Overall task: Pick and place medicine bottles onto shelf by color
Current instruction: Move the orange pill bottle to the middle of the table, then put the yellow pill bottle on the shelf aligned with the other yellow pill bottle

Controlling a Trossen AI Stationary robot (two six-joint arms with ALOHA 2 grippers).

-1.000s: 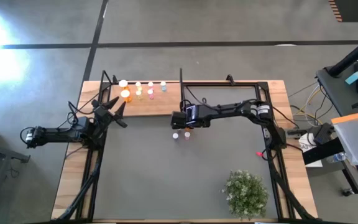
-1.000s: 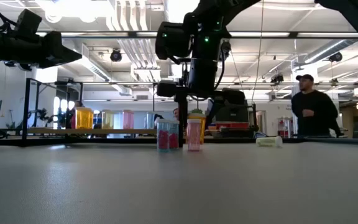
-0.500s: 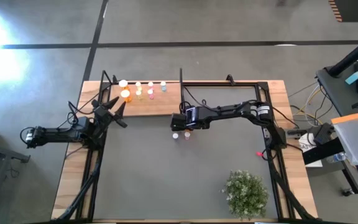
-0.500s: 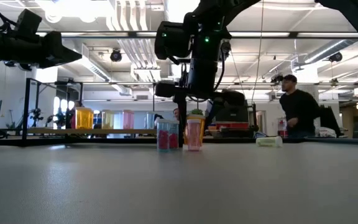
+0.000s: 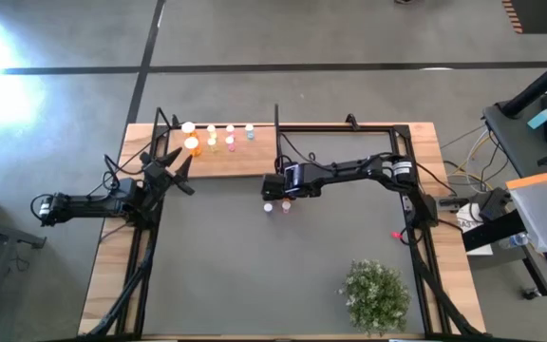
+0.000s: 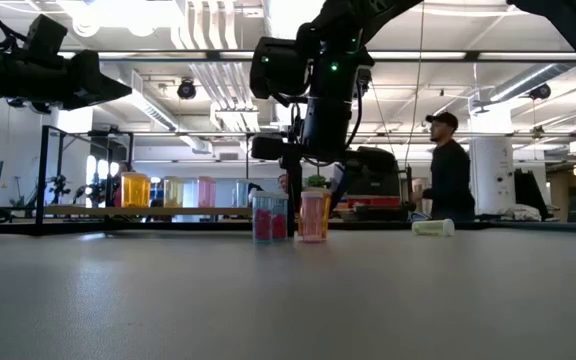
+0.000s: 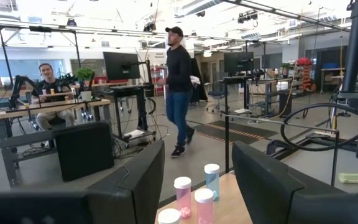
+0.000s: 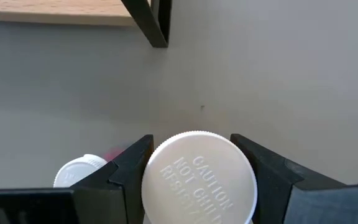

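Bottle (image 8: 199, 176) upright, cap up | right gripper (image 8: 194, 163) fingers flank cap

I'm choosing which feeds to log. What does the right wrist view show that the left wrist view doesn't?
Only the right wrist view shows a white cap marked CAUTION between the right gripper fingers, with another bottle beside it on the grey mat. Only the left wrist view shows the left gripper, pink and blue bottles, and people. Both show the wooden shelf.
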